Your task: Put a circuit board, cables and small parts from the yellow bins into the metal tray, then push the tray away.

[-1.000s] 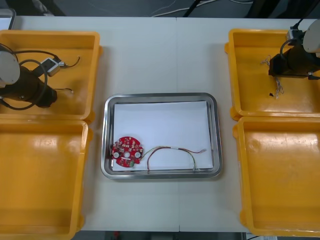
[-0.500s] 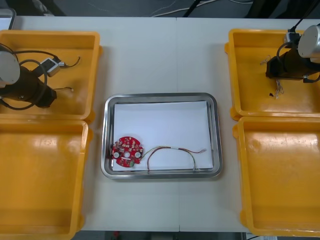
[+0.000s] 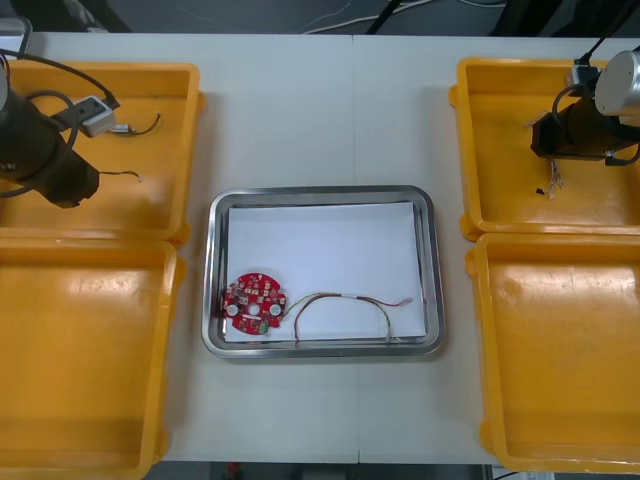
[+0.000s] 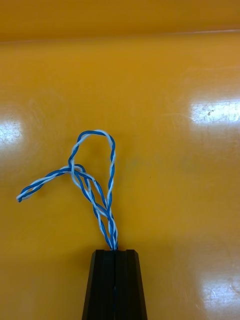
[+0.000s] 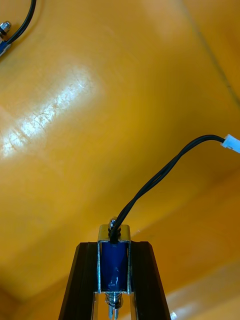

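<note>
Left gripper [image 5: 114, 247] was over the far left bin [image 3: 100, 68], about midway from left to right. Its fingers were clamped on a small part [image 5: 114, 260] with a blue body in a shiny metal frame. The part stood between the fingertips and kept them apart by its width. A black cable [image 5: 165, 172] ran from the part's top, out past the fingertips, and ended in a white plug [image 5: 231, 142] over the bin floor. Could not tell whether the plug touched the floor.

A second part [image 3: 95, 118] with its own black lead [image 3: 145, 124] lay loose in the same bin, nearer the far wall and apart from the gripper.

Right gripper [image 4: 115, 255] was over the far right bin [image 3: 470, 150]. Its fingers were pressed almost together, pinching a blue-white cable [image 4: 95, 185]. The strands came out from between the fingertips. One formed a loop and a free end trailed off to the side, both over the bin floor.

Tray [image 3: 320, 192] sat mid-table between the bins, white inside. Board [image 3: 253, 302] lay flat in the tray's near left corner. A thin cable [image 3: 345, 305] lay just beside the board along the near wall. It arched once toward the tray's right side, where its end was reddish.
</note>
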